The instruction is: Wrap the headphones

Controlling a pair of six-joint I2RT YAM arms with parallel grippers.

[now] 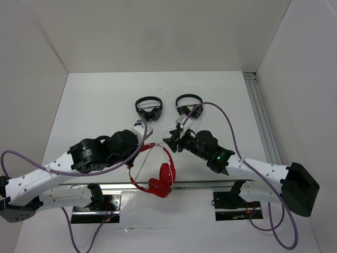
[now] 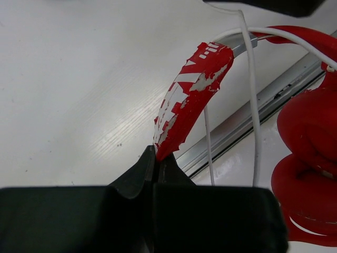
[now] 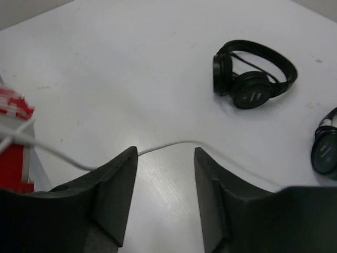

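Note:
The red headphones hang in the air above the table's near edge, cups stacked, with the headband arching up to the left. My left gripper is shut on the worn, peeling end of the red headband, as the left wrist view shows. The thin white cable loops over the headband. My right gripper is open just right of the headband. In the right wrist view the cable hangs in the air just beyond its two fingertips, not gripped.
Two smaller black headphones lie behind the grippers; they also show in the right wrist view. A metal rail runs along the near edge, another along the right wall.

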